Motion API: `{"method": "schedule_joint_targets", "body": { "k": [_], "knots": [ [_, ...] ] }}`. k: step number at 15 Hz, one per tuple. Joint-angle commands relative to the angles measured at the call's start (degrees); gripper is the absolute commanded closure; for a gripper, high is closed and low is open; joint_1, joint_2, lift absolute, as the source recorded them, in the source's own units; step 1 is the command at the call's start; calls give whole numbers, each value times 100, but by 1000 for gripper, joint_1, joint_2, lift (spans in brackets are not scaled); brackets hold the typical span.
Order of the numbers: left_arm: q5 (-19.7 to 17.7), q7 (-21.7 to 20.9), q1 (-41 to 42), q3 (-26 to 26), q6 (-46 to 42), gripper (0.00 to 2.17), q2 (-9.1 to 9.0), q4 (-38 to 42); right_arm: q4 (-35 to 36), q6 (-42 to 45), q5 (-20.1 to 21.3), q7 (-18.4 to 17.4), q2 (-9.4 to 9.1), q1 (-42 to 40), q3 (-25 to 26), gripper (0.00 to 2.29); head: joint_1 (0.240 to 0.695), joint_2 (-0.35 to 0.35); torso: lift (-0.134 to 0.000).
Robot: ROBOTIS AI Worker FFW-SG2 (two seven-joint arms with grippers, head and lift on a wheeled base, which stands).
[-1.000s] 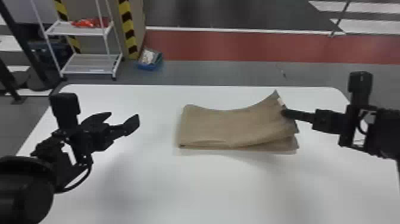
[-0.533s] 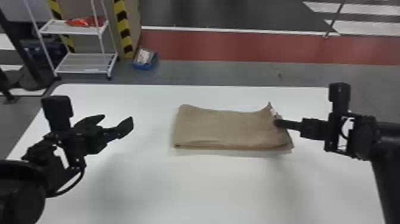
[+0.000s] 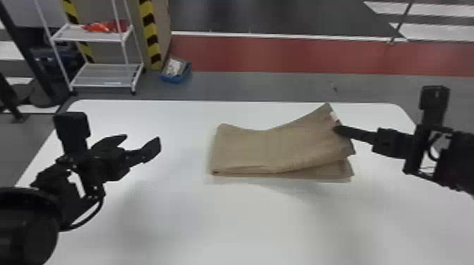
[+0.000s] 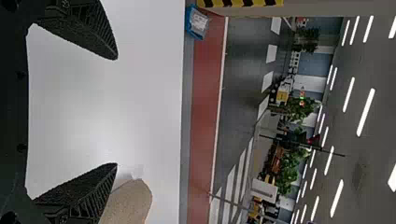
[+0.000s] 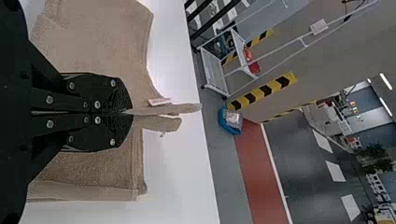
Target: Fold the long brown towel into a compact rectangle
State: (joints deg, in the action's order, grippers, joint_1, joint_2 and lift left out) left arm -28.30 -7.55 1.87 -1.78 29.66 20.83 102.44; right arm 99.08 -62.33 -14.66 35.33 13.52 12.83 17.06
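1. The right gripper [image 5: 128, 112] has its jaws closed on the right end of the brown towel [image 3: 254, 151], holding it raised, a white tag [image 3: 334, 116] beside the grip.
2. The towel lies in the middle of the worktop [image 3: 229, 225], already doubled into a layered oblong; that much looks done.
3. Left to do, I judge: bring the lifted end across or lay it down, then square the layers (they splay at the front right corner).
4. The left gripper [image 3: 142, 137] waits to the towel's left, jaws wide open and empty.
5. Bare worktop lies between it and the towel, with more towards the robot; the far edge runs nearer, just beyond the raised corner.
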Motion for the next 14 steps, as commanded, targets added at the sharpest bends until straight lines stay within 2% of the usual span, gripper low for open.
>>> {"method": "schedule_joint_targets", "body": {
  "k": [1,3,6,7,8,9,14],
  "knots": [
    [0,0,-2,2,1,70,0,4,59,-109,-72,9,46,9,271,1180,695,-50,-123],
    [0,0,-2,2,1,70,9,-5,-64,-39,-20,44,116,18,447,1180,695,-69,-123],
    [17,0,-11,-15,1,70,9,-14,-548,190,95,44,195,27,289,1160,695,-92,-123],
    [9,0,-11,-33,53,70,9,-5,-688,207,112,44,204,71,219,812,695,-97,-123],
    [9,0,-11,-42,247,70,0,4,-767,190,191,44,195,106,166,164,695,-99,-123],
    [0,0,7,-24,264,70,9,22,-802,207,279,44,169,106,140,-1,695,-99,-123],
    [0,0,16,-6,282,70,9,39,-477,401,191,44,169,-193,474,66,695,-107,-123]
  ]
}}
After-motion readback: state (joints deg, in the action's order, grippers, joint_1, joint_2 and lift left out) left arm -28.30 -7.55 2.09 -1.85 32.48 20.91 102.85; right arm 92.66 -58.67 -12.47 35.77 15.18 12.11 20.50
